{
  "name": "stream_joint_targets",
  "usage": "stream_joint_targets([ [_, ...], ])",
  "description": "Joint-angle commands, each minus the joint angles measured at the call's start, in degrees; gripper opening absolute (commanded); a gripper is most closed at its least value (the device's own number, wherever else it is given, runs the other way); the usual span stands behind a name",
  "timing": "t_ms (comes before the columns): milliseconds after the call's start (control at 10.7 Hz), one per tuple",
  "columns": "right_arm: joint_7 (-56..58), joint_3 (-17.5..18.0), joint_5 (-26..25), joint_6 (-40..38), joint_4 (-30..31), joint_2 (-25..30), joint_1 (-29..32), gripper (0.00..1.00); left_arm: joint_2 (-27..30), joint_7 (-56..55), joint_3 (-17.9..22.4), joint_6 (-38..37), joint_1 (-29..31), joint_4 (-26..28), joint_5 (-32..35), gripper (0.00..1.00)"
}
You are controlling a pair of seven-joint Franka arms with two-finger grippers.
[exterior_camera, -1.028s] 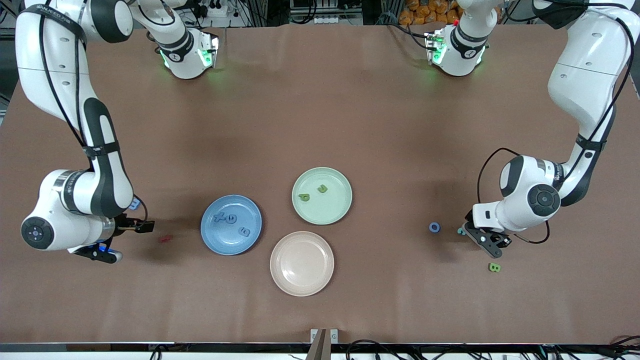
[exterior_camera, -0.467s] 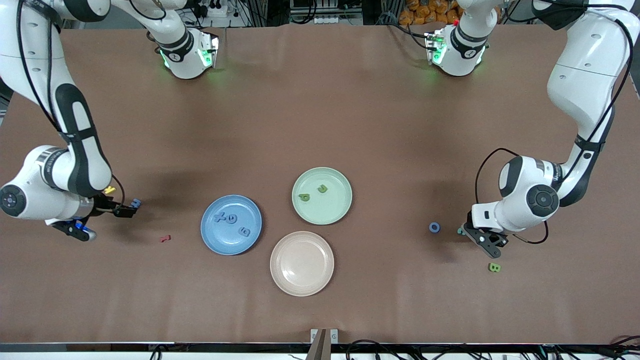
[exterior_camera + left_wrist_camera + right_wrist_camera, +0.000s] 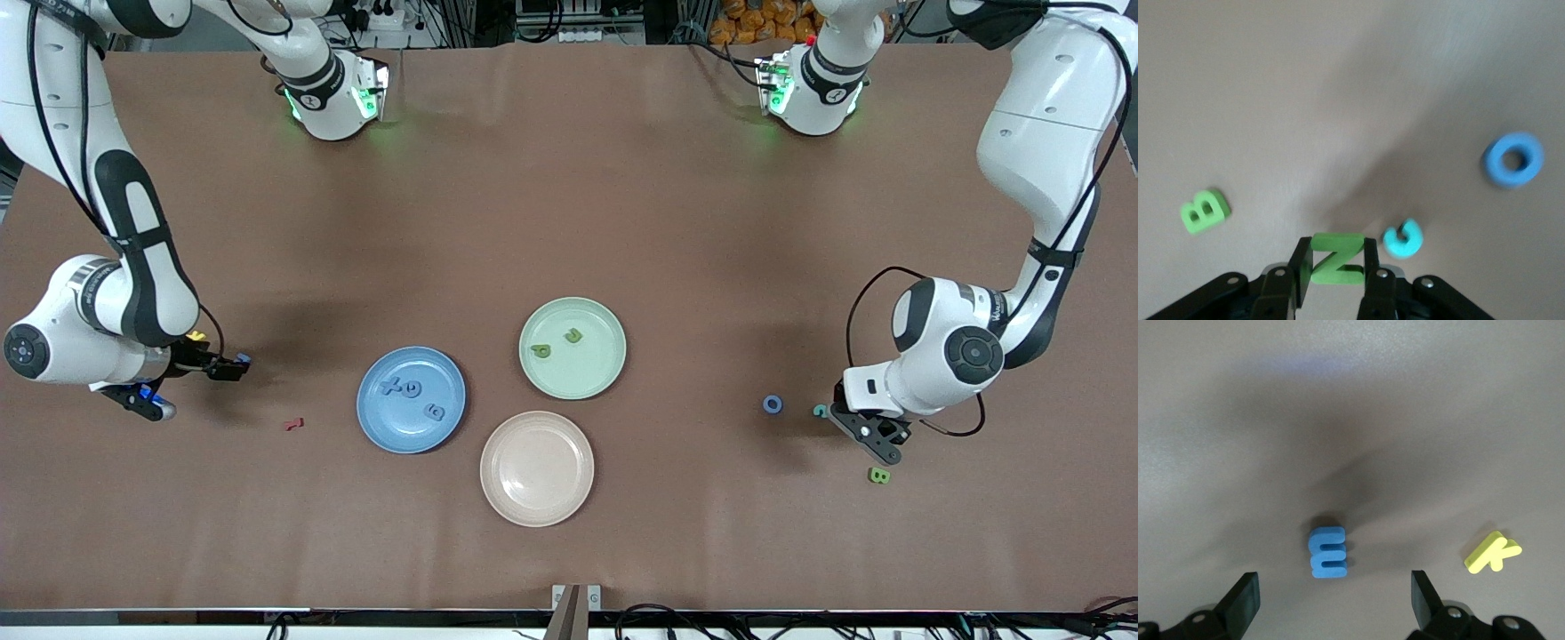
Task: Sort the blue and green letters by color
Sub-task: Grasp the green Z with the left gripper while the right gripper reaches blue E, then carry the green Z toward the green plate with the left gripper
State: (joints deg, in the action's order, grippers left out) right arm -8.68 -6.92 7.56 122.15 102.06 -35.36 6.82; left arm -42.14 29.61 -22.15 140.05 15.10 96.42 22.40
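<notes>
Left wrist view: I am seeing the left gripper (image 3: 1335, 267) pinching a green Z (image 3: 1335, 257), low over the worktop (image 3: 1338, 80), with a teal C (image 3: 1403, 238) just beside it, a green B (image 3: 1204, 211) and a blue O (image 3: 1513, 159) lying apart.
Right wrist view: the right gripper (image 3: 1331, 600) is spread wide over a blue E (image 3: 1329, 551); a yellow K (image 3: 1492, 552) is lying nearby.
Front view: the green plate (image 3: 594, 378) is holding two green letters, the blue plate (image 3: 382, 427) three blue ones; the pink plate (image 3: 537, 468) is bare.
Step in hand: I am judging the left arm is picking up Z and the right is lining up on E.
Next move: I am planning to lift Z and carry it to the green plate, then lower and close on E.
</notes>
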Motion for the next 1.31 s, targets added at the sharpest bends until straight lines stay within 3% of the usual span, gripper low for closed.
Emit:
stream_joint_targets([
  [0, -0.5, 0.3, 0.4, 3.9, 1.5, -0.9, -0.1, 1.0, 3.6, -11.2, -6.3, -2.5, -1.5, -0.1, -0.1, 0.0],
  [187, -0.4, 0.3, 0.4, 4.0, 1.5, -1.3, -0.3, 1.0, 3.6, -23.7, -9.6, -2.9, -5.2, -0.1, 0.0, 0.0],
  [561, -0.4, 0.3, 0.4, 4.0, 1.5, -1.5, -0.6, 1.0, 2.9, -43.7, -9.5, -2.9, -19.7, -1.9, 0.5, 0.0],
  [748, -0.4, 0.3, 0.4, 4.1, 1.4, -2.1, -0.5, 0.93, 1.8, -53.8, -8.8, -2.6, -25.2, -3.1, 0.8, 0.0],
  [841, 0.1, 0.3, 0.4, 4.2, 1.5, -2.1, -0.5, 0.81, 1.3, -59.3, -8.0, -2.6, -28.1, -4.0, 0.8, 0.0],
  [1028, 0.3, 0.3, 0.3, 4.1, 1.5, -2.1, -0.5, 0.29, 0.0, -65.5, -2.4, -2.5, -37.2, -6.4, 0.6, 0.0],
  [1121, 0.4, 0.3, 0.1, 4.1, 1.5, -2.0, -0.8, 0.0, -0.3, -69.4, 0.9, -2.5, -42.1, -7.3, 0.6, 0.19],
  [1215, 1.5, 0.3, 0.0, 3.9, 1.4, -2.0, -0.7, 0.0, 0.1, -69.5, 4.7, -2.5, -45.0, -7.5, 1.2, 0.99],
])
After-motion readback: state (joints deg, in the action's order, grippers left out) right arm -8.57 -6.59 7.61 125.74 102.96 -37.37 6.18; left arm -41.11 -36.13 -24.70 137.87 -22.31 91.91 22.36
